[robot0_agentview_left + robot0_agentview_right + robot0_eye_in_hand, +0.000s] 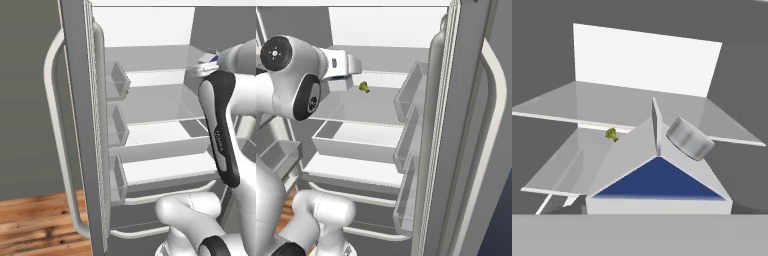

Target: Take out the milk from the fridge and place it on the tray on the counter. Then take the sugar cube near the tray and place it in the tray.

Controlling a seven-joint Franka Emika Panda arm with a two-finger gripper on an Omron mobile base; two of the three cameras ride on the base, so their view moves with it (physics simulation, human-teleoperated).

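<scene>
From the left base view, my arm reaches into the tall grey steel fridge [80, 125], door open. The right base view shows a small green morsel [363, 88] on a far shelf. Hand view: the white gabled milk carton [657, 170] sits right under my pincer (whether apart or clamped, I cannot tell), so everything remains undone.

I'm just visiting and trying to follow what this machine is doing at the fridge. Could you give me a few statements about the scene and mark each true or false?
1. The fridge door stands open. True.
2. The milk carton sits right in front of the hand camera, gabled top up. True.
3. The milk carton has a red band. False: the panel seen in the hand view is blue.
4. A small green item lies on a fridge shelf. True.
5. The clear door bins are packed with bottles. False: nothing shows in them.
6. The arm is reaching down to the wooden floor. False: it reaches in at the upper shelves.
</scene>
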